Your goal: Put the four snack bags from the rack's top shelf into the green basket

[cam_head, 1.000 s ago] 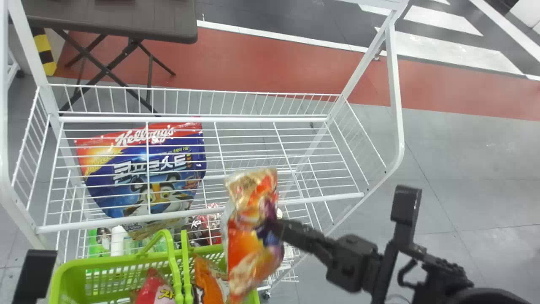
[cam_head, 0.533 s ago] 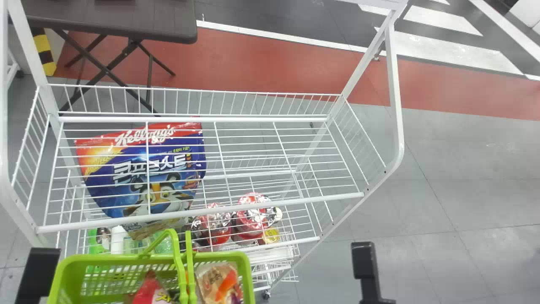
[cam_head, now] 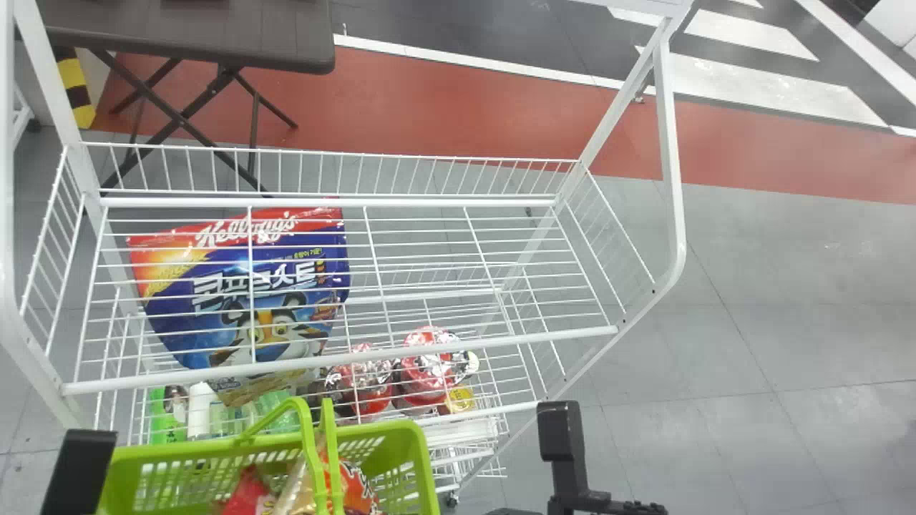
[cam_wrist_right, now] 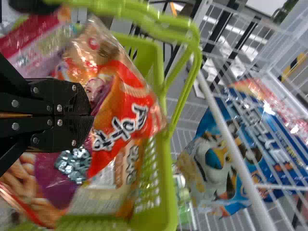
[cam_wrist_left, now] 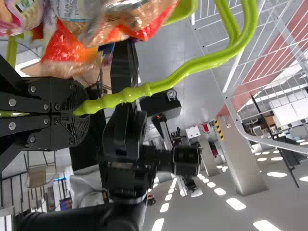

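Orange film shines between the fingers of my right gripper [cam_head: 562,436], which sits near, just right of the green basket [cam_head: 422,468]. Its jaws are pressed together on the middle of the orange snack bag [cam_head: 360,486], and I have that bag down within the basket's rim, toward the right side, with its ends spreading out past both sides of my fingertips [cam_wrist_right: 86,108]. Left of it in the basket lies a red snack bag [cam_head: 247,495]. Under the one I grip, more glossy wrapping fills the basket, though I cannot tell how many packets it makes.

My left gripper [cam_head: 79,468] is at the near left, beside the basket's left side. Its jaws are clenched around the green handle [cam_wrist_left: 144,90], whose bar runs out from between the fingertips and bends up over the bags.

Beyond the basket stands the white wire rack [cam_head: 329,202]. Through the bars of its top shelf, toward the left, I see a big blue and red cereal bag [cam_head: 250,286] lower down. Right of that, also below the top shelf, are foil-topped red packs [cam_head: 429,365]. At the far left, behind the rack, is a dark folding table [cam_head: 186,36].
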